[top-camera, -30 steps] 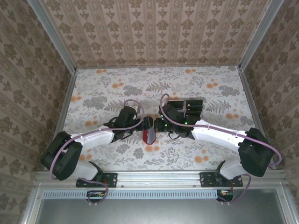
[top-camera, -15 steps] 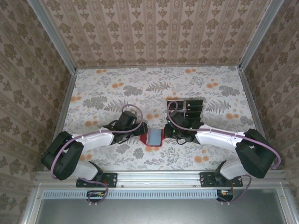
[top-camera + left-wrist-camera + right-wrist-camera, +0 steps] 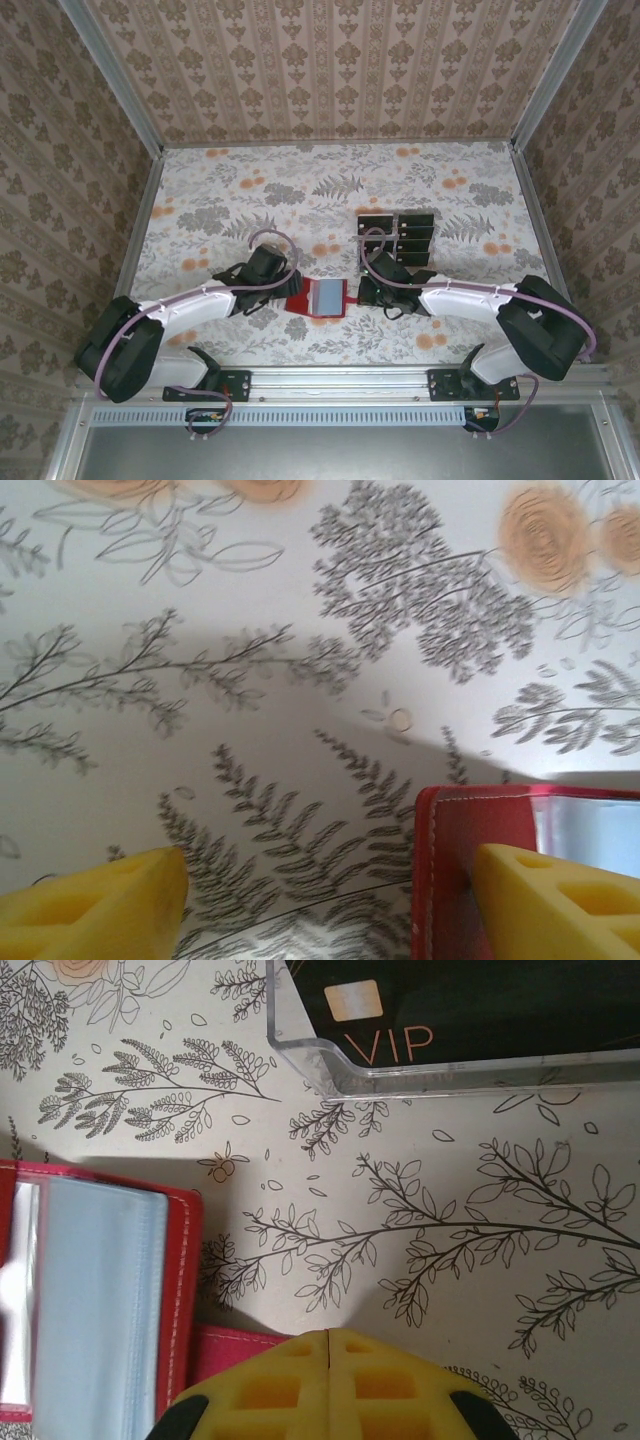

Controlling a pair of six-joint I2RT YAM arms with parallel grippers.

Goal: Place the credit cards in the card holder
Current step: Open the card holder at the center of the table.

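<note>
The card holder (image 3: pixel 318 298) lies opened flat on the table, red with pale clear inner pockets. My left gripper (image 3: pixel 289 296) is at its left edge. In the left wrist view the left gripper (image 3: pixel 330 905) is open, and its right finger (image 3: pixel 560 900) lies over the card holder's red border (image 3: pixel 465 850). My right gripper (image 3: pixel 358 293) is at the holder's right side. It is shut (image 3: pixel 330 1385), with its tips lying on a red flap (image 3: pixel 235 1345) of the card holder (image 3: pixel 100 1290). Black credit cards (image 3: pixel 397 238) stand behind it, one marked VIP (image 3: pixel 470 1010).
The cards sit in a clear plastic divided tray (image 3: pixel 420 1072) just behind the right gripper. Flower-patterned table (image 3: pixel 330 190) stretches behind both arms, with patterned walls on three sides.
The card holder, raised and nearly folded between the grippers a second ago, now lies open and flat. Both arms have dropped lower and drawn apart to its two sides.
</note>
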